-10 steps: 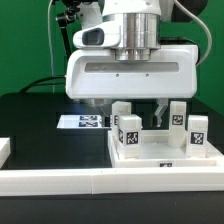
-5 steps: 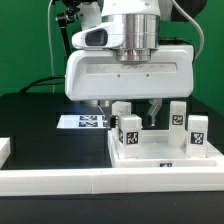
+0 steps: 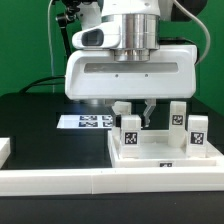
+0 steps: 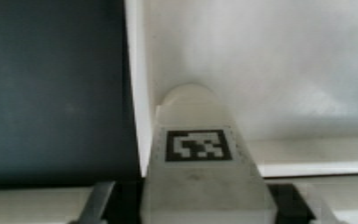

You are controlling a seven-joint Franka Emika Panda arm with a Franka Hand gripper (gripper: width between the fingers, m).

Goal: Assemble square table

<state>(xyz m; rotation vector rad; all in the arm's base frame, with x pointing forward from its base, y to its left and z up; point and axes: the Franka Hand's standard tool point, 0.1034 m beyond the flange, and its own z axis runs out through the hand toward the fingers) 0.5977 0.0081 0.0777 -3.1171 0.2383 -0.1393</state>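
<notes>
At frame centre our gripper [image 3: 133, 112] clasps a leg [image 4: 197, 150] standing on the square table [image 3: 190, 160]; we judge it light, rigid, slick plastic, best pinched on flat sides.

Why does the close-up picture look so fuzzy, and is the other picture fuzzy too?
In the wrist view the white leg sits very near the lens, so it and its tag look soft and stretched; in the exterior view things are sharper, though the tabletop is bright white and loses detail, with the black work surface behind the gripper's fingers.
</notes>
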